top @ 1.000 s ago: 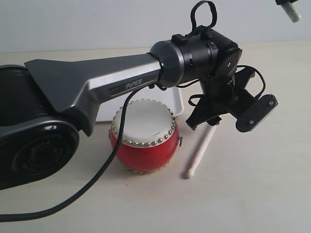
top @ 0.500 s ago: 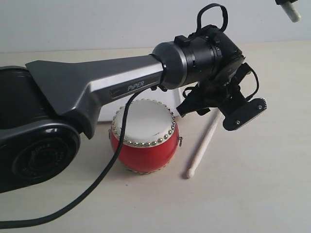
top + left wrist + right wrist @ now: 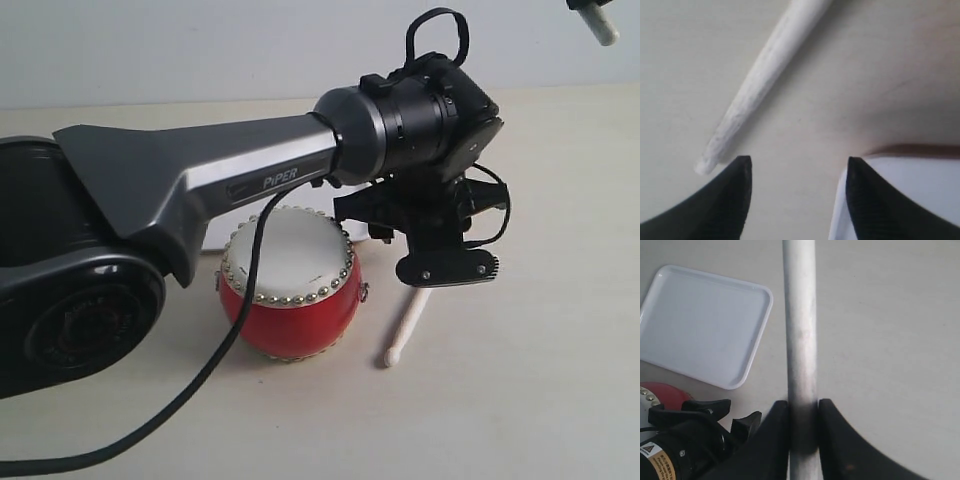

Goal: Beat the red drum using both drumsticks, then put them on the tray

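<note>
My left claw is partly open and empty, so I should put one finger each side of the thin pale wooden drumstick lying on the tabletop at 3 o'clock from the shiny red drum, then squeeze; my right claw holds the other stick.
</note>
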`<state>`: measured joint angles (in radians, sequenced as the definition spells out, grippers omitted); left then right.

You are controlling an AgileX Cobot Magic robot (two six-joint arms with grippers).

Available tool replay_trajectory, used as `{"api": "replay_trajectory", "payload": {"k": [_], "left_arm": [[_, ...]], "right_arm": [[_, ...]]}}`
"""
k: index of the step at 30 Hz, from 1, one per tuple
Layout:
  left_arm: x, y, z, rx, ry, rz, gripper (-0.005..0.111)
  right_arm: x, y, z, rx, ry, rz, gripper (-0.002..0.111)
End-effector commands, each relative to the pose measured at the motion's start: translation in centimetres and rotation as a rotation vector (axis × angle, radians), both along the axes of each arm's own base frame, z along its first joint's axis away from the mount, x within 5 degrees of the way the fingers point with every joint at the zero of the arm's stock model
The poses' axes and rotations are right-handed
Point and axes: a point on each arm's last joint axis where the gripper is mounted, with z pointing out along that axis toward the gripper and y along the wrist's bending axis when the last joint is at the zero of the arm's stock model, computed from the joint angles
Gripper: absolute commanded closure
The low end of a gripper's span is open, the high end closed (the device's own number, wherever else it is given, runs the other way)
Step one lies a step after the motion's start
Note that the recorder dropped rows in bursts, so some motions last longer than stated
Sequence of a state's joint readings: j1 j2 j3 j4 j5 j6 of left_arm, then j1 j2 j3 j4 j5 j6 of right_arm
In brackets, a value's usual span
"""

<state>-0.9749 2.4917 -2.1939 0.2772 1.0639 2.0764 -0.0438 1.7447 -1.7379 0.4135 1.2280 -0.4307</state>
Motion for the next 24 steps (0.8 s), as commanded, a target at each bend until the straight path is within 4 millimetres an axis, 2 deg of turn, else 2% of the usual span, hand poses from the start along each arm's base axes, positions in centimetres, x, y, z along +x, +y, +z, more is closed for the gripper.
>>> {"api": "replay_trajectory", "payload": {"k": [1,7,16,24], "left_arm": [[-1.0,-0.7,0.5,-0.020,0.011,-0.034,0.052],[-1.2,-2.3,1.0,-0.143,-0.061,-0.088,0.052],[-1.6,-1.6,0.6,-0.071,-0.011,-0.063,0.052],[-2.4,-2.3,-0.2,-0.143,0.107,-0.030,0.052]], "right_arm": [[-0.3,0.0,0.5,0.003,-0.018,-0.001,0.108],[-0.3,0.0,0.5,0.003,-0.018,-0.001,0.108],[-0.3,0.0,0.5,0.003,-0.018,-0.001,0.108],[-0.3,0.0,0.5,0.003,-0.018,-0.001,0.108]]}}
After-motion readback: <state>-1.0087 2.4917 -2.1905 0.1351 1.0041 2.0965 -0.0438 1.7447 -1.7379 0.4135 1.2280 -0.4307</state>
